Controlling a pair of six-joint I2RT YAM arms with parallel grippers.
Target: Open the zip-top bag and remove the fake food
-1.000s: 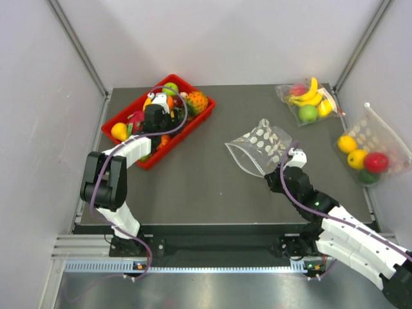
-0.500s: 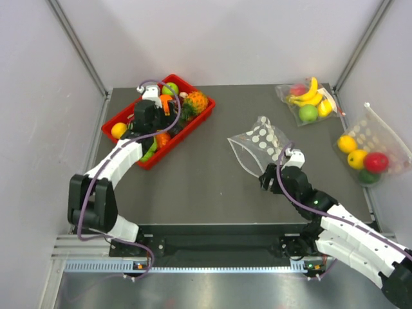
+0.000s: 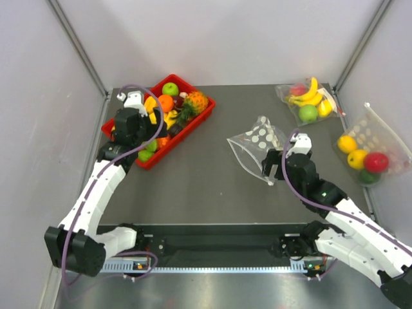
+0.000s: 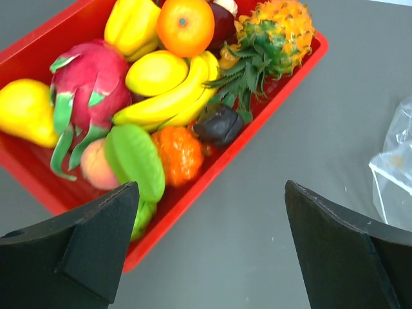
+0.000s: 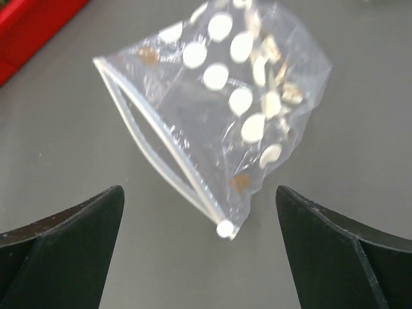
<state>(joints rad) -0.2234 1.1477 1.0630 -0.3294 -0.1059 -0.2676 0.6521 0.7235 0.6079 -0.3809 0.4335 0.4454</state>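
The zip-top bag (image 3: 259, 146), clear with pale dots, lies on the dark table with its white zip strip pulled open and no fruit inside; the right wrist view has the bag (image 5: 232, 96) just ahead. My right gripper (image 3: 273, 168) stands open at the bag's near corner, touching nothing (image 5: 199, 193). Fake food lies in the red bin (image 3: 187, 131): a small peach (image 4: 96, 168), an orange (image 4: 185, 26) and a green apple (image 3: 170, 88) among other fruit. My left gripper (image 3: 132, 132) is open and empty over the bin's near rim (image 4: 211, 193).
A clear bag of bananas and a green apple (image 3: 307, 102) lies at the back right. A bigger dotted bag of yellow and red fruit (image 3: 367, 151) lies against the right wall. The bin also holds a pineapple (image 4: 277, 32) and a banana bunch (image 4: 174, 100). Walls enclose the table.
My right gripper has opened and let go of the bag, which now rests on the table. My left arm has risen over the bin and shifted a little to the left.
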